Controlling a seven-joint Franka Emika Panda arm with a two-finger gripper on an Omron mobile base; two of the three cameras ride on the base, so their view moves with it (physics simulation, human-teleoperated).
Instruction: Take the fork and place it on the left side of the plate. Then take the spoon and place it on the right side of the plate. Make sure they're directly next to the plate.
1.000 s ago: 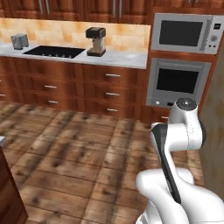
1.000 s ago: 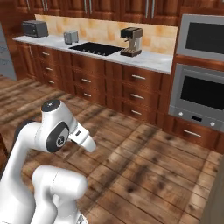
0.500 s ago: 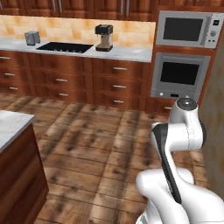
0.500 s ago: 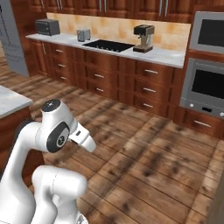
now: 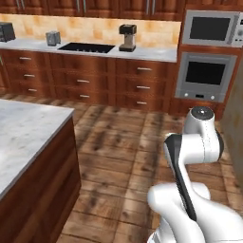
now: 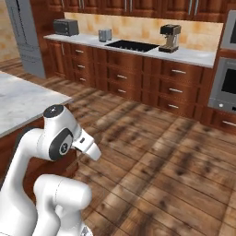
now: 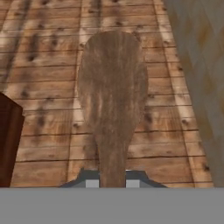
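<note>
Brown wood, grainy and matte: spoon point(image 7: 112, 100) seen in the hand view, long axis running 6 to 12 o'clock, oval bowl up toward 12, straight handle dropping to 6. Handle pinched between the two dark tips of the gripper point(image 7: 112, 183), jaws narrow and clamped on it, bowl sticking out beyond the fingertips. Beneath it, plank floor point(image 7: 43, 87), worn and knotty. At 3 o'clock, a pale speckled surface; at 9 o'clock, a dark wooden corner. Elsewhere: marble-topped island point(image 5: 23, 133), coffee machine point(image 5: 127, 37) on the far counter.
</note>
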